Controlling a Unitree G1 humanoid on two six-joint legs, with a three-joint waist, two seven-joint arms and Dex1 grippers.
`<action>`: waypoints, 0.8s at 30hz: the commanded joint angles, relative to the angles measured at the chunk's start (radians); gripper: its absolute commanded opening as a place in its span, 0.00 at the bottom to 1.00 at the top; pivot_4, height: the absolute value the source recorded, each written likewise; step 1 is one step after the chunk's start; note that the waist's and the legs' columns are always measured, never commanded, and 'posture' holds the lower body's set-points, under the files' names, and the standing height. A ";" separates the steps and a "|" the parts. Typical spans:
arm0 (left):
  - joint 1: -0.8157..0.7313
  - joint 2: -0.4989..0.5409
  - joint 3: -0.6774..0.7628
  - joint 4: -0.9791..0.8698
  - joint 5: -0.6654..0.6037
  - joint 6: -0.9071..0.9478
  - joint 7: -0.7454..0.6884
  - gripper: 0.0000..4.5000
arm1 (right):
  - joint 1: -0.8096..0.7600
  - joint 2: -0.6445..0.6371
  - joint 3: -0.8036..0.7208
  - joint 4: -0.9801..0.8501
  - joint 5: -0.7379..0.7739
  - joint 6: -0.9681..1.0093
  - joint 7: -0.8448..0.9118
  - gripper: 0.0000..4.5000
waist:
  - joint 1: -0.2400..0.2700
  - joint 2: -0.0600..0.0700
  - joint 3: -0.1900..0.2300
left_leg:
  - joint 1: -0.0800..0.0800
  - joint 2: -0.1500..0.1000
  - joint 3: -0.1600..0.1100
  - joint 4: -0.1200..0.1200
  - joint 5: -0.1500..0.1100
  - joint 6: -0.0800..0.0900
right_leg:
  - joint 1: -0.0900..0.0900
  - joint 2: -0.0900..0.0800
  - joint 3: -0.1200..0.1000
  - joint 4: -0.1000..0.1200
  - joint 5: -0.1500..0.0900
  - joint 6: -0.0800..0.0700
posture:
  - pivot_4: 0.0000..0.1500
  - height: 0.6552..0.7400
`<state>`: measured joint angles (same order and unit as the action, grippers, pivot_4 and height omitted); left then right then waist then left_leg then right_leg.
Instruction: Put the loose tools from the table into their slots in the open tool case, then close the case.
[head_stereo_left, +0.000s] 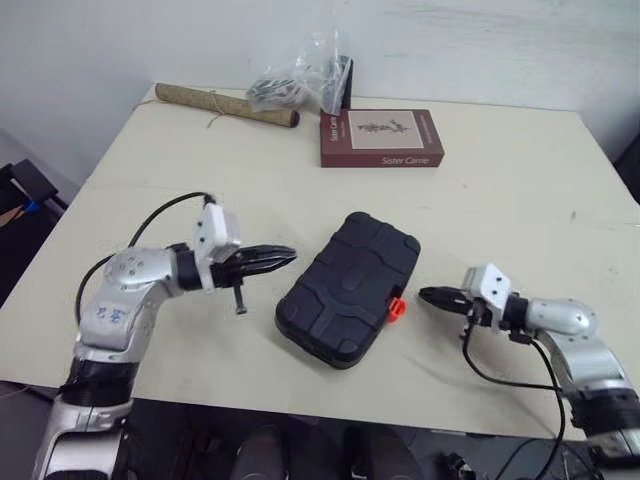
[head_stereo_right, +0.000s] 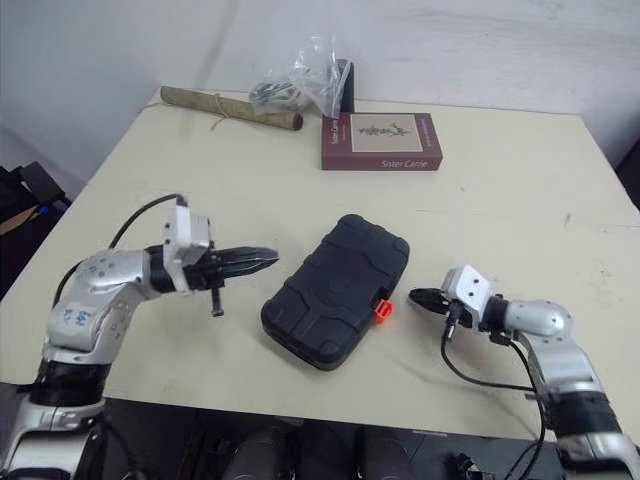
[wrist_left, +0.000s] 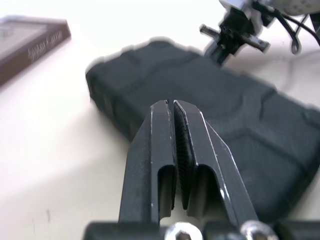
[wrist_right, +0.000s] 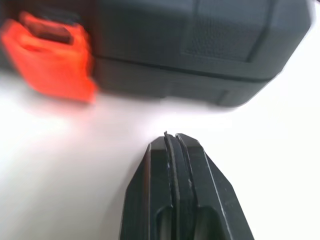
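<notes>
Now the pale table (head_stereo_left: 500, 200) carries a black tool case (head_stereo_left: 350, 285) at its near middle, lid down, lying at a slant. A maroon book (head_stereo_left: 381, 138) lies farther back, with a brown roll (head_stereo_left: 225, 104) to its left. The left gripper (head_stereo_left: 290, 253) hovers just left of the case, fingers pressed together and empty. The right gripper (head_stereo_left: 423, 294), likewise closed, points at the orange latch (head_stereo_left: 396, 308).

Left fingers (wrist_left: 161, 150) and right fingers (wrist_right: 197, 185) together
</notes>
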<state>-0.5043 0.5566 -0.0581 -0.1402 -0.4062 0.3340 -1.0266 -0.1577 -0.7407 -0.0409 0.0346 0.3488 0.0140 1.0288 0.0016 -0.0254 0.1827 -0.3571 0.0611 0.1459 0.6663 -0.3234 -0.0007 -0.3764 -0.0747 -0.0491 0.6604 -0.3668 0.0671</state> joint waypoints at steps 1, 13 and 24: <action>-0.042 -0.044 -0.118 0.056 0.098 -0.056 0.002 0.03 | 0.061 -0.018 -0.058 -0.256 0.123 0.154 -0.042 0.00 | -0.012 0.000 0.000 | 0.000 0.001 0.001 0.000 0.000 0.000 | 0.000 0.001 0.001 0.000 0.000 0.000 | 1.00 1.00; -0.126 -0.175 -0.297 0.319 0.341 -0.195 0.069 0.03 | 0.103 0.046 0.069 -0.464 0.023 0.346 -0.213 0.00 | -0.003 0.000 0.000 | 0.002 0.002 0.000 -0.001 0.001 -0.002 | 0.000 0.003 0.002 0.000 0.000 0.000 | 1.00 1.00; -0.087 -0.153 -0.302 0.300 0.341 -0.187 0.056 0.03 | 0.220 -0.006 0.043 -0.446 0.027 0.390 -0.174 0.00 | -0.006 0.003 -0.010 | 0.003 0.002 0.000 -0.002 0.001 -0.002 | 0.002 0.003 0.002 -0.001 0.000 0.000 | 1.00 1.00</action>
<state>-0.6405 0.3815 -0.3306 0.1209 -0.1097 0.1196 -0.9605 0.0617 -0.7471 0.0317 -0.3966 0.3469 0.3978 0.8476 -0.0042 -0.0221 0.1725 -0.3536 0.0634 0.1462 0.6638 -0.3223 -0.0027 -0.3749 -0.0712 -0.0474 0.6596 -0.3670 0.0667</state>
